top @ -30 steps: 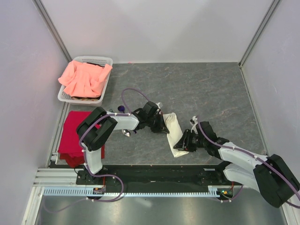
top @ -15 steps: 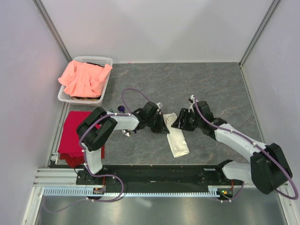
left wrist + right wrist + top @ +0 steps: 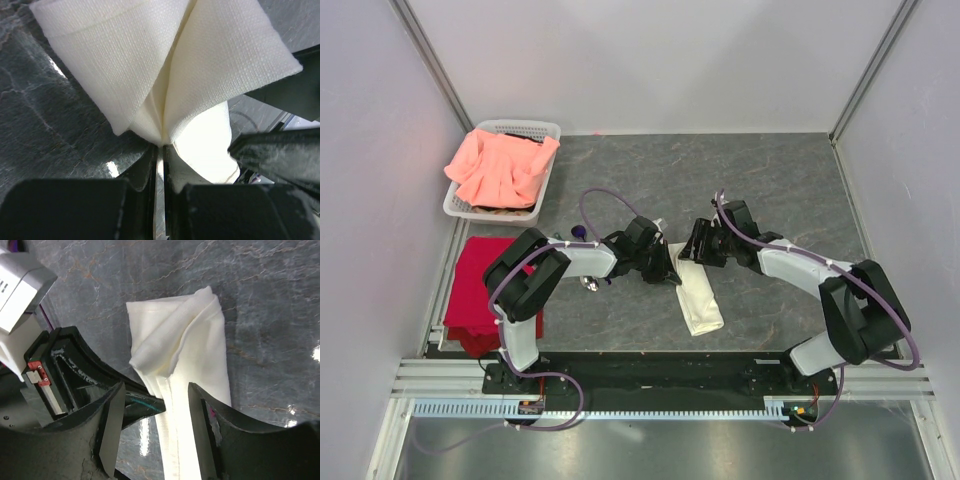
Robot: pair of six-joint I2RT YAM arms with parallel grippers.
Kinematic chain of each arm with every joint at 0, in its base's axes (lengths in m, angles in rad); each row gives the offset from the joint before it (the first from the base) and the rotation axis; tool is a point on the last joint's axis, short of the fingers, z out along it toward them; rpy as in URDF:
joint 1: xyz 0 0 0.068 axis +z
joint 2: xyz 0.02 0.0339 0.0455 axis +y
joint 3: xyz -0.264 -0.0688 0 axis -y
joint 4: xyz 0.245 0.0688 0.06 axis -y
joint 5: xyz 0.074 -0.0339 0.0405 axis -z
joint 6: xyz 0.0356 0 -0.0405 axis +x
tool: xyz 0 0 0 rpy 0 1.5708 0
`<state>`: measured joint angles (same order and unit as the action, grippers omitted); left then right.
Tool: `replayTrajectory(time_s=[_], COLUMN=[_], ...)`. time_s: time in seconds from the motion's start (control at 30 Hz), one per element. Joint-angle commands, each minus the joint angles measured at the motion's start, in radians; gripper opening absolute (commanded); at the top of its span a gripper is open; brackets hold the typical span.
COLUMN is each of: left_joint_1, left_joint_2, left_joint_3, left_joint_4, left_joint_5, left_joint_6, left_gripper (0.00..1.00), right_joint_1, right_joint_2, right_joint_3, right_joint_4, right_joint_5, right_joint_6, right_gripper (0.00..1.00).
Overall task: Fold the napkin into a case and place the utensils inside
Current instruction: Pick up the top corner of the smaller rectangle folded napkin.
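case: flat cream pouch on the grey table, centre front, between both arms
left gripper: fingers pressed together, pinching cloth at the case's far end
right gripper: fingers spread, over that same end
basket: far left, holding a salmon cloth

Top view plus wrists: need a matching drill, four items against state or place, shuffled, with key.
1. left claw
2. right claw
3. pink cloth
4. red cloth

A. in the white basket
B. open, over the napkin
C. flat on the near side of the basket
D. shut on the napkin

Pairs: 1-D, 2-B, 3-A, 4-C
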<state>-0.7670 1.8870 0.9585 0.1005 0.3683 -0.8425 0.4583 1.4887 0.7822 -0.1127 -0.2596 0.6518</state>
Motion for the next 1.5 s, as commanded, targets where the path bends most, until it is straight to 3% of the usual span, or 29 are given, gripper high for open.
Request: replayTrajectory(time_s=[0.0,0.43,0.5,0.63,0.8,0.93,1.0,1.13,1.17,1.33,1.47], left_joint_1=[-0.008,-0.012,-0.012,-0.017,-0.018,-0.018,-0.017,-0.005,0.000,0.018,0.018], left_joint_2=[-0.012,-0.005,-0.006,-0.008,-0.022,-0.065,-0.101,-0.181,-0.212,-0.217,-0.131], left_joint_3=[-0.017,-0.012,-0.012,-0.012,-0.017,-0.023,-0.030,-0.046,-0.044,0.032,0.173], left_joint_4=[-0.033,-0.030,-0.035,-0.042,-0.047,-0.058,-0.062,-0.091,-0.094,-0.220,-0.318], left_joint_5=[-0.011,-0.015,-0.022,-0.034,-0.035,-0.063,-0.080,-0.117,-0.140,-0.241,-0.305], left_joint_6=[0.002,0.010,0.013,0.020,0.023,0.046,0.056,0.082,0.088,0.186,0.278], left_gripper=[0.02,0.02,0.02,0.02,0.04,0.18,0.32,0.44,0.54,0.48,0.25], right_joint_1=[-0.020,-0.036,-0.038,-0.038,-0.038,-0.046,-0.053,-0.058,-0.061,-0.064,-0.064], right_joint_2=[0.018,0.073,0.074,0.079,0.084,0.087,0.084,0.067,0.062,0.068,0.062], right_joint_3=[0.040,0.068,0.065,0.063,0.060,0.052,0.051,0.040,0.038,0.026,0.015], right_joint_4=[0.071,0.105,0.105,0.137,0.137,0.136,0.134,0.134,0.134,0.149,0.162], right_joint_5=[0.019,-0.007,-0.010,-0.021,-0.023,-0.026,-0.033,-0.035,-0.038,-0.055,-0.067], right_joint_6=[0.012,0.029,0.037,0.046,0.049,0.046,0.046,0.049,0.051,0.060,0.072], right_gripper=[0.60,0.48,0.40,0.35,0.13,0.00,0.00,0.00,0.00,0.00,0.00])
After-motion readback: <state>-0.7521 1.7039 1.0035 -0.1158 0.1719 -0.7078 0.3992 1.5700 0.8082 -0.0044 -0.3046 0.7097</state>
